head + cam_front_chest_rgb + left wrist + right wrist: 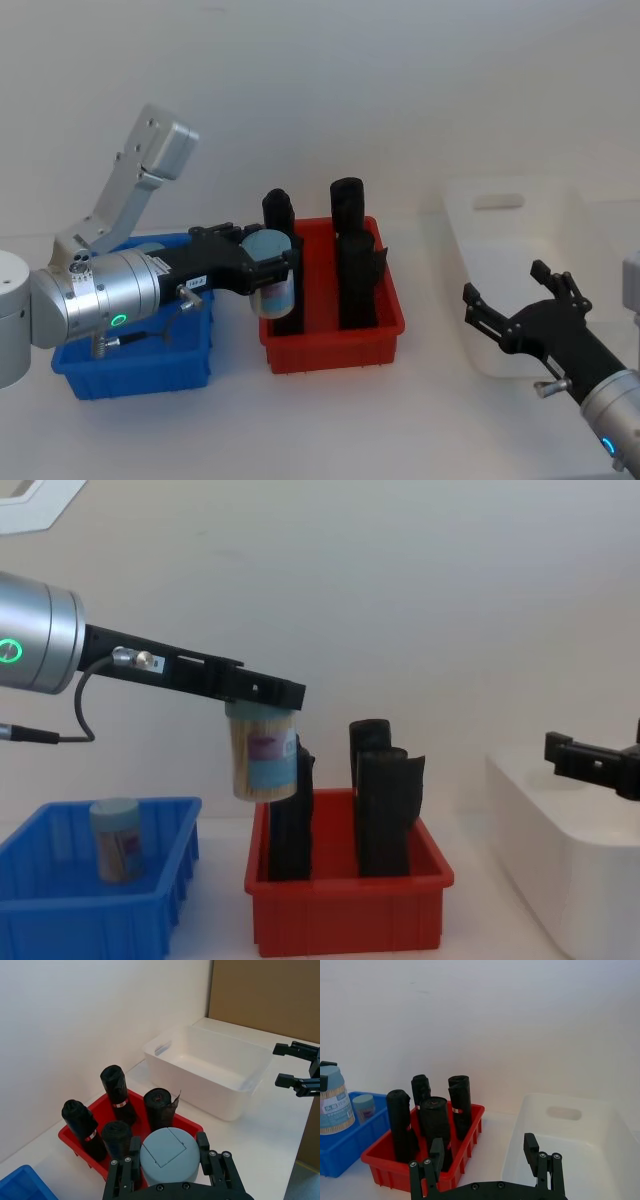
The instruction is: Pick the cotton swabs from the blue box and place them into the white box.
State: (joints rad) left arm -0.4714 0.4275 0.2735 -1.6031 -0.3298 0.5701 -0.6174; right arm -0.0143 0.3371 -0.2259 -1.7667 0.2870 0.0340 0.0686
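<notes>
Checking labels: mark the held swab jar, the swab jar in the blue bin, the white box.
held swab jar (263, 763), chest view, label band.
binned swab jar (115, 840), chest view, body.
white box (200, 1091), left wrist view, near wall.

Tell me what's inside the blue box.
One swab jar stands in the blue box. The left arm, holding a second jar, hides part of its floor.
</notes>
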